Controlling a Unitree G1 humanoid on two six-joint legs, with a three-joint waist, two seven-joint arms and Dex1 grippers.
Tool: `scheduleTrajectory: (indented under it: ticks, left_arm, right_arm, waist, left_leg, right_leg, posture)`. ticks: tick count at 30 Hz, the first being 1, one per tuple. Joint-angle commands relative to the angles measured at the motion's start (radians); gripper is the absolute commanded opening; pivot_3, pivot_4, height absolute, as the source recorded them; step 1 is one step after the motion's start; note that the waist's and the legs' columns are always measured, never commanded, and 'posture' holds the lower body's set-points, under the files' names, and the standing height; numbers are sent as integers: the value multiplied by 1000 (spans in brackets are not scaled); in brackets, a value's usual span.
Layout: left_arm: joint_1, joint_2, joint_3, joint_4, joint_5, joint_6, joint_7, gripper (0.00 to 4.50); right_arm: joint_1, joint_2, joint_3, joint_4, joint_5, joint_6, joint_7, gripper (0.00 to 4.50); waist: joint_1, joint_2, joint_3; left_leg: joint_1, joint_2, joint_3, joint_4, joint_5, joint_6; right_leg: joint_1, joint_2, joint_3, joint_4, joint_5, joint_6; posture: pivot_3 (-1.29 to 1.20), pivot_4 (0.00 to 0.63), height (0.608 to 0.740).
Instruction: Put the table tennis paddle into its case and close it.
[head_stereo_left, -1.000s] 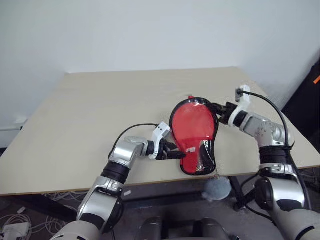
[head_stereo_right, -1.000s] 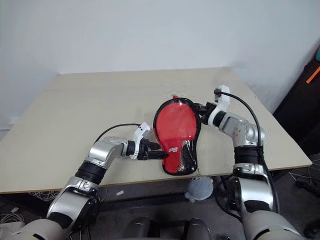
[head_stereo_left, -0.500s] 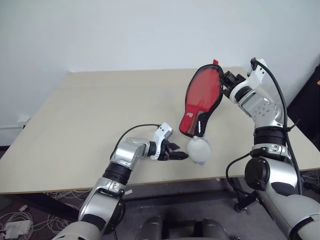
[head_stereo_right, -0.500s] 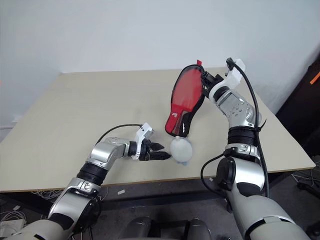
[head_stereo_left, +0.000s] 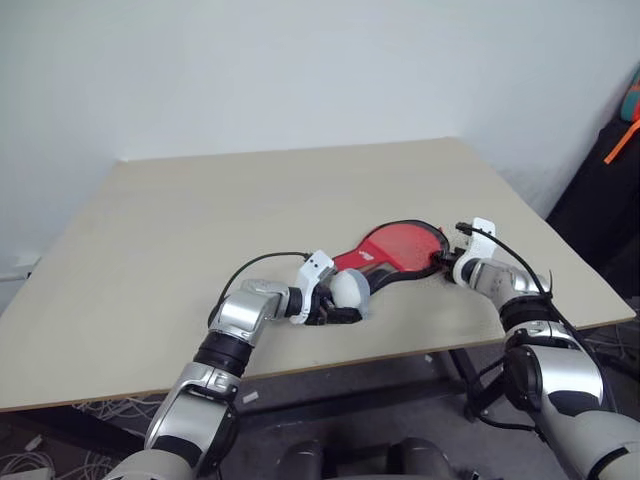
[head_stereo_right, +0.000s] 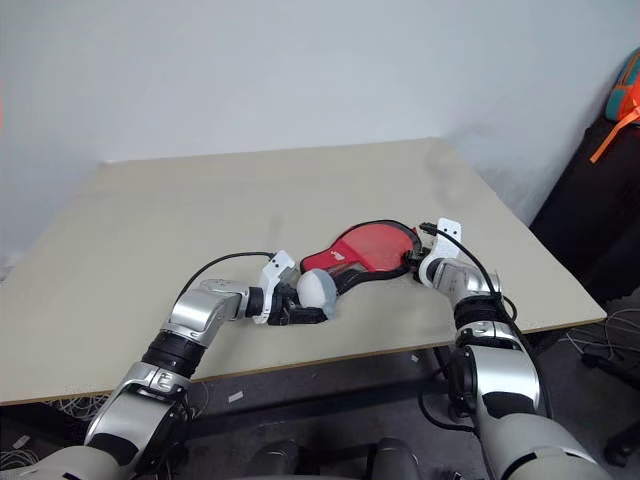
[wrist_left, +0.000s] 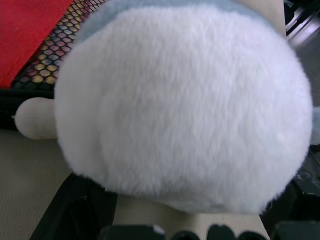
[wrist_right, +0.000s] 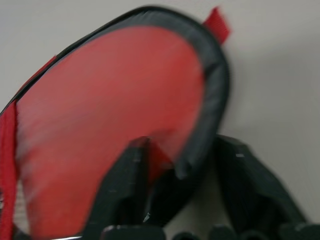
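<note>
While both forearms low over table (head_stereo_left: 200, 230), L jaws wide round plush ball (head_stereo_left: 349, 288), R jaws loose astride case (head_stereo_left: 400, 247) rim

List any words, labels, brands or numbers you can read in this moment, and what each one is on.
None can be read.
A small pale mark sits on the red case near its narrow end: too small and blurred to read.
The fluffy white ball carries no text.
</note>
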Motion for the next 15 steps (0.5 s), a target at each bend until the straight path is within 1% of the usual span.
scheduleTrajectory:
  ticks: [1, 3, 4, 8, 12, 14, 15]
  left_arm:
    - [3, -4, -34, 0, -5, 20, -13, 3727]
    - [0, 1, -28, -1, -8, 18, -15, 3727]
    - [-2, 5, -24, -1, -10, 17, -16, 3727]
    - [-28, 38, 13, 24, -10, -7, -16, 3727]
    - [-65, 97, 61, 62, -18, -62, -26, 3727]
    - [-79, 146, 81, 83, -18, -118, -38, 3727]
    - [-85, 170, 90, 91, -20, -139, -48, 3727]
  right_arm:
    - [-9, -6, 1, -10, -10, -48, -4, 3583]
    - [3, -9, 1, -48, -6, -84, 10, 4228]
    - [10, -9, -2, -71, 2, -95, 23, 4468]
    - [56, -12, 7, -157, -15, -239, 33, 4468]
    - [80, -14, 11, -181, -22, -318, 58, 4468]
    - [96, -14, 24, -211, -20, -348, 102, 4468]
    - [106, -13, 27, -234, -2, -343, 151, 4468]
  waist:
    - [0, -1, 0]
    - [1, -1, 1]
    - [2, -1, 1]
    - [1, -1, 2]
    - [-6, 0, 4]
    - [-6, -2, 7]
    - [-6, -2, 8]
  left_leg:
    - [0, 0, 0, 0, 0, 0]
    - [0, -2, 0, 0, 0, 0]
    - [-1, -3, 0, 0, 0, 0]
    - [-5, -3, 0, -1, 0, 1]
    - [-11, -2, 0, 0, 0, 0]
    - [-11, 0, 0, 0, 1, -1]
    - [-11, 1, 0, 0, 2, -2]
  right_leg:
    - [0, 0, 0, -1, 0, 0]
    - [0, -2, 1, -1, 0, 0]
    - [0, -2, 1, -1, 0, 0]
    - [-4, -2, 1, -1, 0, 0]
    - [-8, 1, 1, 0, 0, 0]
    - [-8, 2, 1, 1, 0, 0]
    - [-9, 3, 1, 1, 0, 0]
  posture:
    - [0, 0, 740]
    - [0, 0, 740]
    - [0, 0, 740]
    - [0, 0, 740]
    - [0, 0, 740]
    - [0, 0, 740]
    - [0, 0, 740]
